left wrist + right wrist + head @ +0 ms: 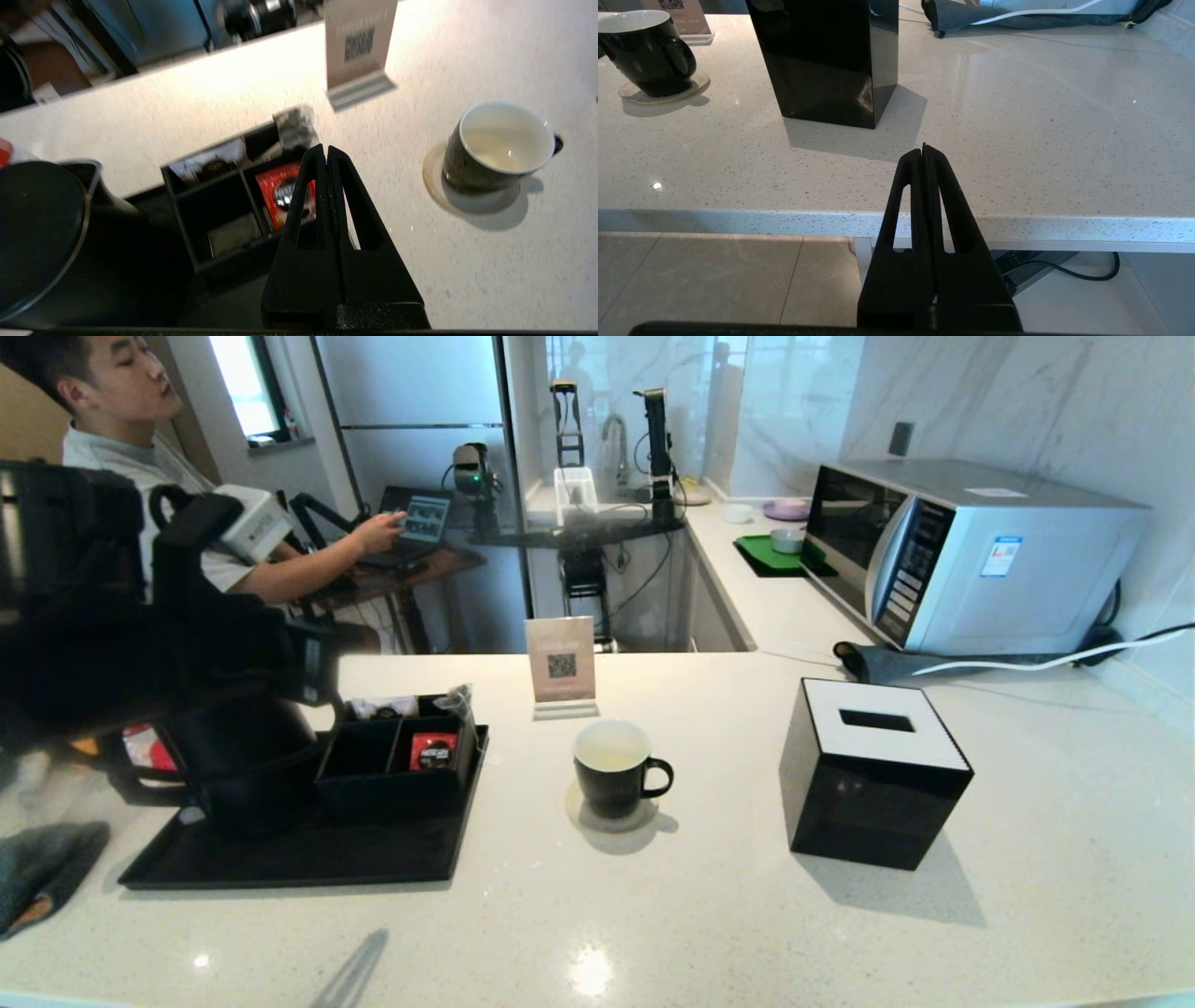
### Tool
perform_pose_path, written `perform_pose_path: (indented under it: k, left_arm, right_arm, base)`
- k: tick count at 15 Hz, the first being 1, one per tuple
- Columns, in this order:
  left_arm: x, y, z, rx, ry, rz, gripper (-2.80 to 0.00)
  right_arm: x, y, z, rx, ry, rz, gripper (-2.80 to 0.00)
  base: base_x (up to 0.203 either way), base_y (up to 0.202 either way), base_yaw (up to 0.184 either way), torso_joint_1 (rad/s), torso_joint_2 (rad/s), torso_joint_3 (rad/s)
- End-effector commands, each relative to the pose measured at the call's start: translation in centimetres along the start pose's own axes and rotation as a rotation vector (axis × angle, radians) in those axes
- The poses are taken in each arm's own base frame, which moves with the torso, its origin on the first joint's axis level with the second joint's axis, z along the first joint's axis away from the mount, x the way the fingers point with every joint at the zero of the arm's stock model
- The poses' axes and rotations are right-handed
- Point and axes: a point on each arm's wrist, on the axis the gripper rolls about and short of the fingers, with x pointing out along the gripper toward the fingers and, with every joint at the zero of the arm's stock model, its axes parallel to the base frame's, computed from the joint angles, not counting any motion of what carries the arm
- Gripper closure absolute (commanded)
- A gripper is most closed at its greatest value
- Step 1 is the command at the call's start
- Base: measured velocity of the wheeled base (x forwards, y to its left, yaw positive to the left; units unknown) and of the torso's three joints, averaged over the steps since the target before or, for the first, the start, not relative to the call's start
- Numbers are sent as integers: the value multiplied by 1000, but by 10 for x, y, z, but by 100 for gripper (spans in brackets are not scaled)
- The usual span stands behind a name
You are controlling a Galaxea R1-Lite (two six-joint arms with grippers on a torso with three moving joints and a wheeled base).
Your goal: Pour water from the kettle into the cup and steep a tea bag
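The left gripper [326, 150] is held above the organiser box [224, 205], fingers together. The right gripper [924, 148] is parked below the counter [1017, 140] edge, fingers together.

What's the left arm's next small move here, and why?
Probably open the left gripper and lower it toward the tea bag at the organiser's back corner. The gripper is shut and empty above the tray, the kettle stands on its tray, and the cup appears to hold water already.
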Motion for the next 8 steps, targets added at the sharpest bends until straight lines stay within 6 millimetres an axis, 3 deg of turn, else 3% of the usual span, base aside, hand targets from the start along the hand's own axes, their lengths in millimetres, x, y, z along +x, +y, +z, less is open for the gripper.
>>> perform_pose_path:
  k: [1,4,5,8]
  left_arm:
    - [22,1,0,-8,109,-16,0]
    - [42,2,4,-11,174,-25,0]
    - [48,3,7,-12,198,-28,-280]
    - [77,5,7,-17,263,-36,-280]
  right_arm:
    - [0,0,0,0,1,1,0]
    - [0,0,0,0,1,1,0]
    - [0,0,0,0,1,1,0]
    - [0,0,0,0,1,1,0]
  base:
    - [0,0,0,0,0,0]
    - [0,0,0,0,0,0]
    - [0,0,0,0,0,0]
    - [0,0,0,0,0,0]
